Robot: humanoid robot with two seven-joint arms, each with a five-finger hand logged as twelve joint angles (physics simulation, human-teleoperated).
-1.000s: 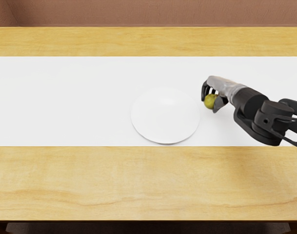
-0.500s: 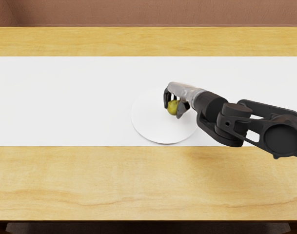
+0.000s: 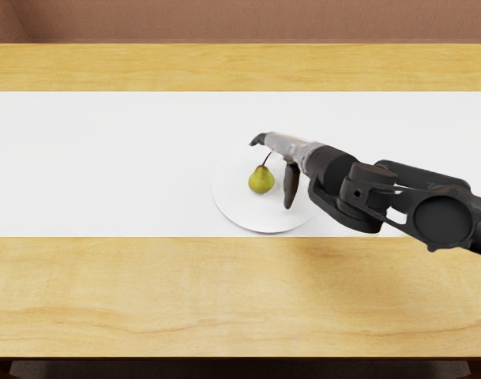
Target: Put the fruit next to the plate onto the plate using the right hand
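green pear (image 3: 261, 180) on white plate (image 3: 232, 205)

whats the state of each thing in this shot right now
pear: upright on the plate, stem up, not grasped
plate: flat on the white runner, holding the pear
right hand: open, fingers spread, holding nothing, over the plate just right of the pear
white runner: lying flat across the wooden table
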